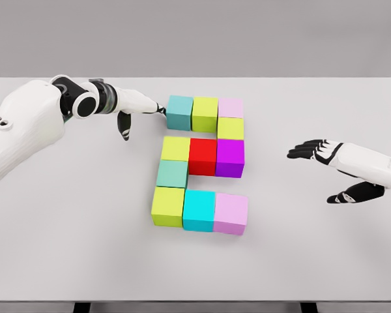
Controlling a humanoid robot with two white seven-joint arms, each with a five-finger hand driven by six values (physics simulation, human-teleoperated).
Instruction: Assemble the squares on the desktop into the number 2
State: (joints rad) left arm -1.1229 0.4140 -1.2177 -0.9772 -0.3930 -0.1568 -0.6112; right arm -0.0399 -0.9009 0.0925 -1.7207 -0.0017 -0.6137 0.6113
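Eleven coloured cubes are laid out on the white table (pixel 65 261), touching one another in the shape of a 2. The top row is made of a teal cube (pixel 180 111), a lime cube (pixel 205 114) and a pale pink cube (pixel 231 107). Below the pale pink cube, a yellow-green cube (pixel 231 128) forms the right side. The middle row is formed by a yellow cube (pixel 176 149), a red cube (pixel 202 156) and a magenta cube (pixel 230 158). A green-teal cube (pixel 173 173) sits under the yellow cube, and the bottom row is formed by a lime-yellow cube (pixel 168 206), a cyan cube (pixel 199 210) and a lilac cube (pixel 231 213).

The left hand (pixel 133 107) is extended from the left, its fingers (pixel 158 108) held straight and pressed together, with the tips placed against the left face of the teal cube; the thumb (pixel 124 126) is pointed down and nothing is grasped. The rest of the figure lies to the right of and below these fingertips.

The right hand (pixel 332 166) is held above the table, well apart from the cubes, which lie to the left of its fingertips. Its fingers (pixel 304 150) are spread and relaxed, the thumb (pixel 352 193) is set apart below, and nothing is held.
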